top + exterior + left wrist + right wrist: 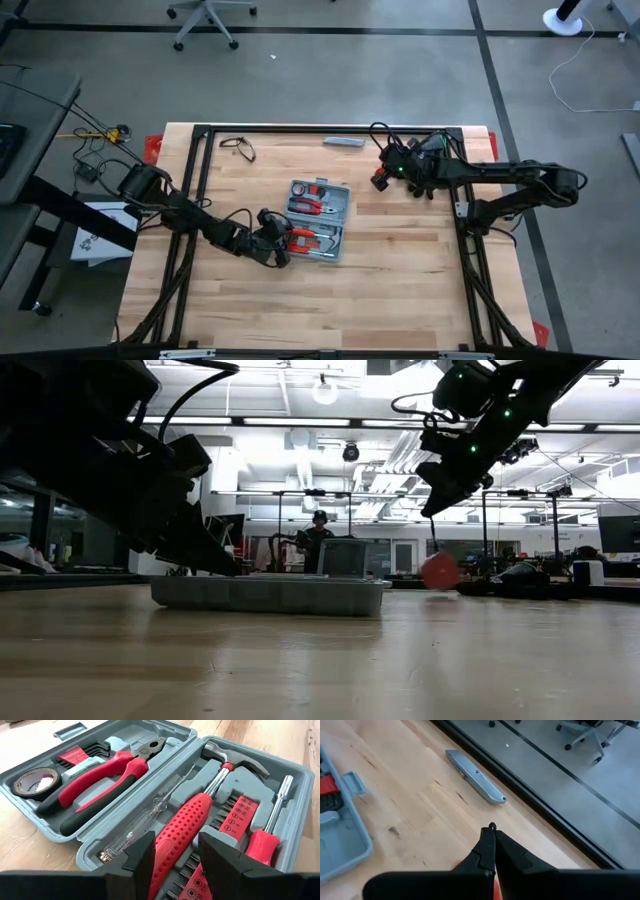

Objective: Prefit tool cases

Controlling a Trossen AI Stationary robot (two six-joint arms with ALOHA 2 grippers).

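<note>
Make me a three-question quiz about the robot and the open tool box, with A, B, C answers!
1. Where is the left gripper?
A. at the open tool case
B. by the grey bar
C. off the table

2. What colour is the hammer's handle?
A. yellow
B. red
C. green

3. How are the right gripper's fingers?
A. wide open
B. holding the pliers
C. shut

Answers: 1 A, its fingers straddle the hammer handle inside the case. 2 B, the left wrist view shows it red. 3 C, the tips meet above bare wood, near the grey bar.
</note>
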